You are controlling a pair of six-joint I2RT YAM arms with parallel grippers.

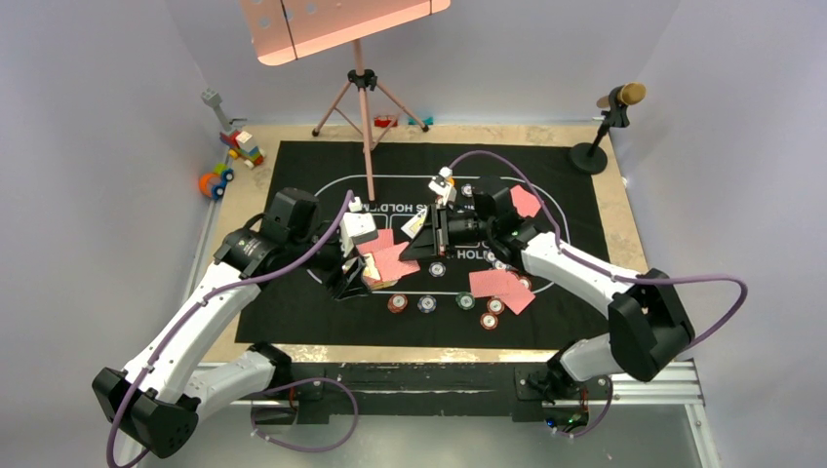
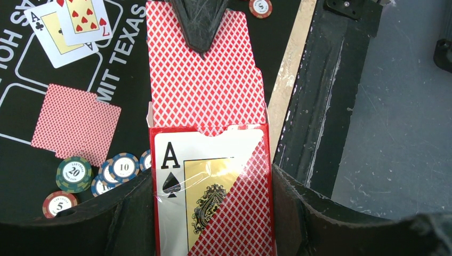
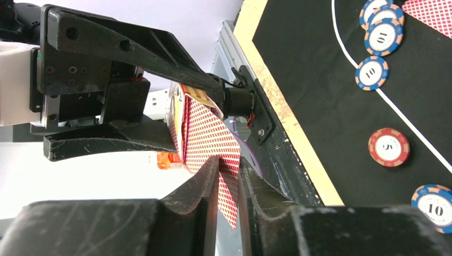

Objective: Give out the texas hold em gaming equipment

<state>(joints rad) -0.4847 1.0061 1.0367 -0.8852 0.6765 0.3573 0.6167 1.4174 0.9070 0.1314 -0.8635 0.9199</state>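
Left tool [image 2: 210,178] clamps the card box [image 2: 224,224]; my right tool [image 3: 228,176] is closing on one card [image 2: 205,80]. Some cards [image 1: 497,285] and chips [image 1: 426,303] are out, and I judge the dealing unfinished.

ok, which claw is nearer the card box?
Left. The left claw is clamped around the card box, a finger on each side. The right claw is off the box, just past its open end, closing on the card that sticks out of it.
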